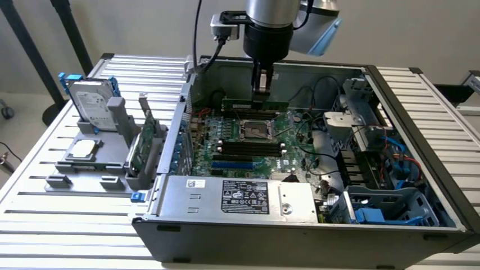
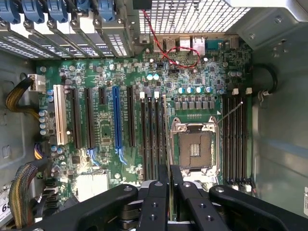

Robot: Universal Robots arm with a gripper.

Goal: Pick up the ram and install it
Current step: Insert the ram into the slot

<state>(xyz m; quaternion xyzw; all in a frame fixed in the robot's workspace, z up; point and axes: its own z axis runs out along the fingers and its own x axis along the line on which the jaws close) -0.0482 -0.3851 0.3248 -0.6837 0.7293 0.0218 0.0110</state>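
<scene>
- The pick-up is done, as we read it: the jaws are pinching the ram [image 1: 238,104] at about the middle of its length, with the green stick held level and on edge.
- The ram hangs inside the open computer case [image 1: 420,169], over the far part of the motherboard [image 1: 225,163], just beyond the empty CPU socket [image 1: 253,128].
- In the wrist view we see the stick's thin edge between the two pads, running along the same line as the memory slots [image 2: 153,134] beside the socket.
- That view takes in much of the board below, so we judge that the ram is above the board and not yet seated; the exterior view does not let us say whether its lower edge touches a slot.
- What is left, then, is the install itself: the slots on both sides of the socket look unfilled.
- On the counter [image 1: 60,225] at the exterior view's left, a grey holder carries the hard drive [image 1: 90,104] with blue rails and the expansion card [image 1: 146,140], both well apart from the jaws.
</scene>
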